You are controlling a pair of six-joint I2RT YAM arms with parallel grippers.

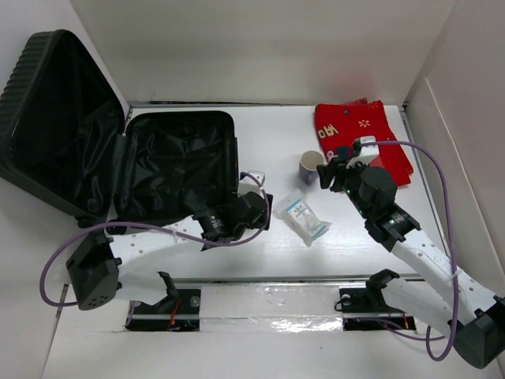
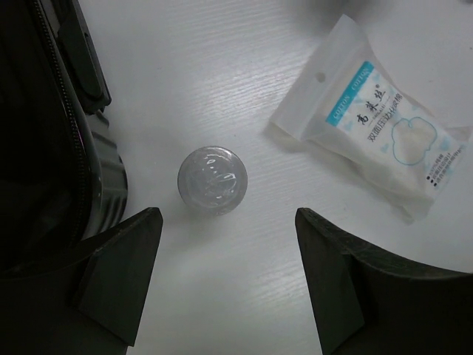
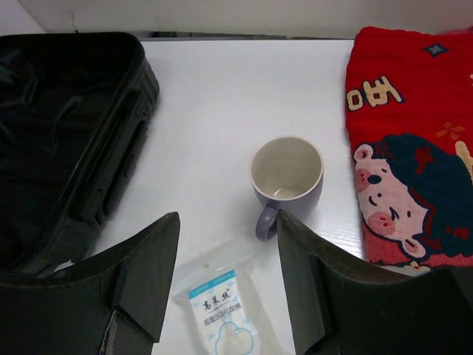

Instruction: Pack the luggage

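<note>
Plainly, the ribbed, hard-shelled black luggage (image 1: 175, 164) lies open.

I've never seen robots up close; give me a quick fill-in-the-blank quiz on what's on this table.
The luggage lies open, and inside it is ____.
The folded cloth at the far right is mostly ____.
The left gripper, aimed at a small round clear container, has its jaws ____.
Missing words: empty; red; open.

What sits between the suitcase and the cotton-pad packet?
A small round clear-topped container stands between the suitcase and the packet, seen in the left wrist view.
</note>
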